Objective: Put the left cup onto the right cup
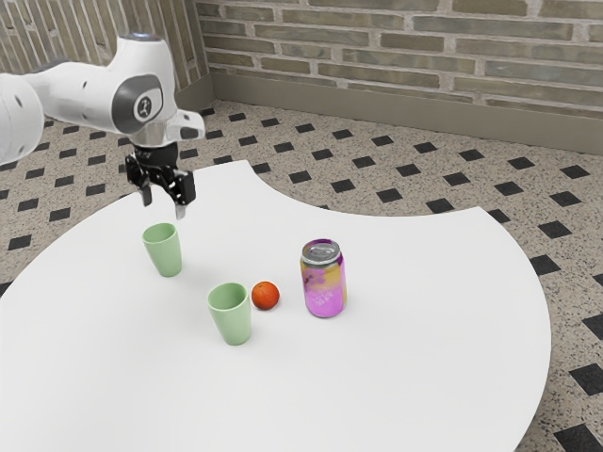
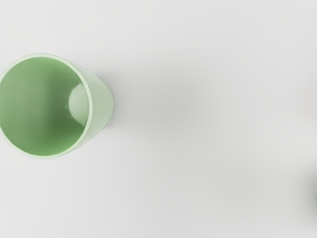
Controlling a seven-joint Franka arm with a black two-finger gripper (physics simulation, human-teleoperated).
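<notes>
Two light green cups stand upright on the white table. The left cup is nearer the arm; the right cup stands closer to the front, beside an orange ball. My black gripper hangs open just above and slightly behind the left cup, holding nothing. In the wrist view I look straight down into the left cup, its rim and pale bottom visible, standing off to one side of the hand's centre.
A small orange ball lies just to the exterior view's right of the right cup. A pink and purple drink can stands upright beyond the ball. The table's curved back edge runs behind the gripper.
</notes>
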